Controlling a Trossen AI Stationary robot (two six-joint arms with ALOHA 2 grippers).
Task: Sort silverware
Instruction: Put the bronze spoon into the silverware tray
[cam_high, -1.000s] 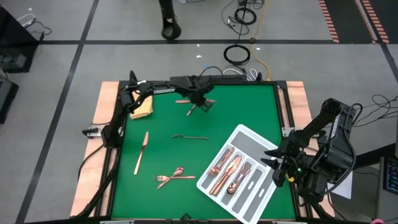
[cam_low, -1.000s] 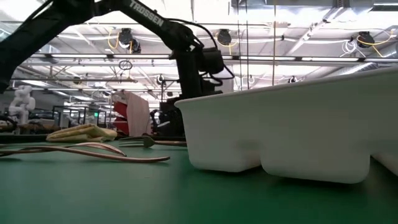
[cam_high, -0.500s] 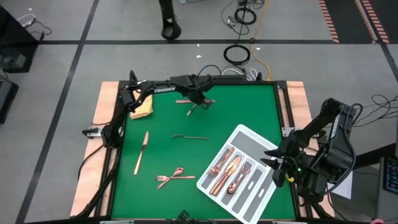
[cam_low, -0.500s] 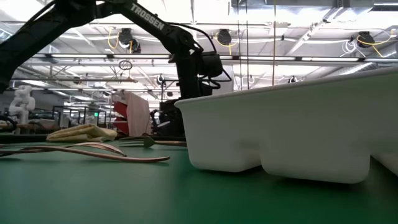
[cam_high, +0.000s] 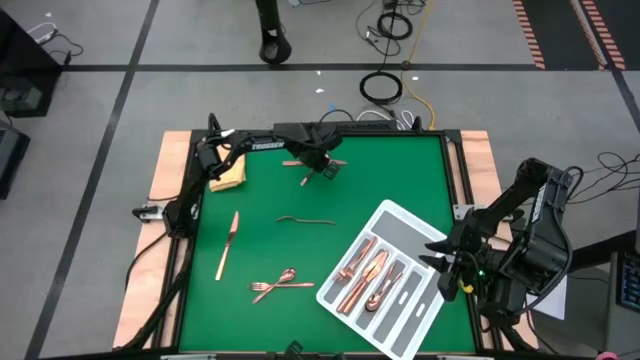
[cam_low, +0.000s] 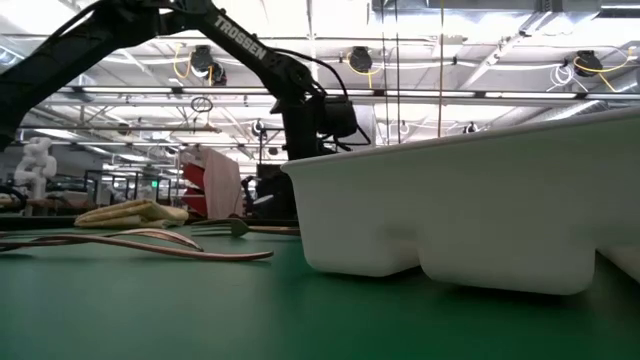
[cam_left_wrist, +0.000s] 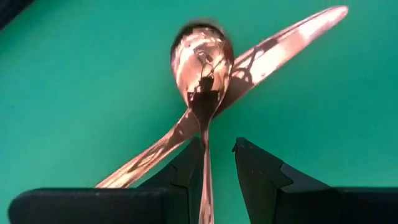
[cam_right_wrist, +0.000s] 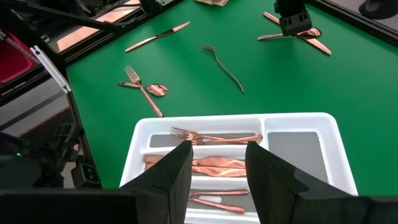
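A copper spoon lies across a copper knife at the far middle of the green table. My left gripper points down over them. It is open by a narrow gap, with one finger on each side of the spoon's handle. My right gripper is open and empty at the table's right edge, above the white divided tray. The tray holds several copper pieces. On the mat lie a knife, a bent fork, and a fork crossed with a spoon. My left gripper comes from above, with the spoon's handle running between its fingers, right beside one finger. Green shows between the handle and the other finger. I cannot tell whether the near finger touches the handle. The spoon lies on the knife and the table.
A folded yellow cloth lies at the far left corner; it also shows in the low view. In the low view the tray's wall fills the right half. The table has a raised black frame.
My left gripper has gone a little toward the table's left edge and down, over the crossed spoon and knife. The silverware has stayed where it was.
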